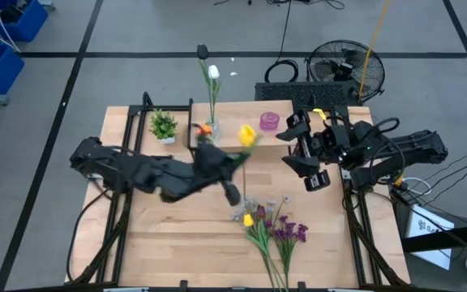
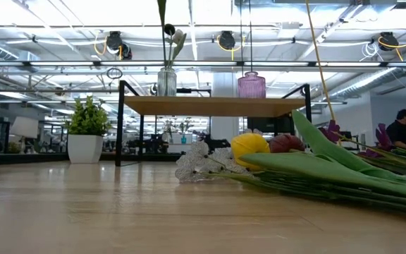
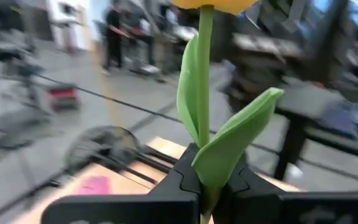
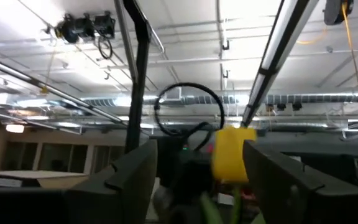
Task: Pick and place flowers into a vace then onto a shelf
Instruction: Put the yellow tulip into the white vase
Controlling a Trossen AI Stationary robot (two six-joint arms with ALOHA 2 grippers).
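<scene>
Yellow tulip point(image 1: 247, 135), light and bendy, stands upright above the worktop point(image 1: 160, 235) beside the shelf point(image 1: 233, 122), its stiff green stem the right hold. Left gripper point(image 3: 205, 186) has its jaws closed on that stem; right gripper point(image 1: 305, 166), nearby, stands open and empty.

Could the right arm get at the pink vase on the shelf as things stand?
Probably yes. The right hand stands open and empty beside the shelf, with nothing between it and the pink vase. The left hand, shut on the yellow tulip, works on the vase's other side.
</scene>
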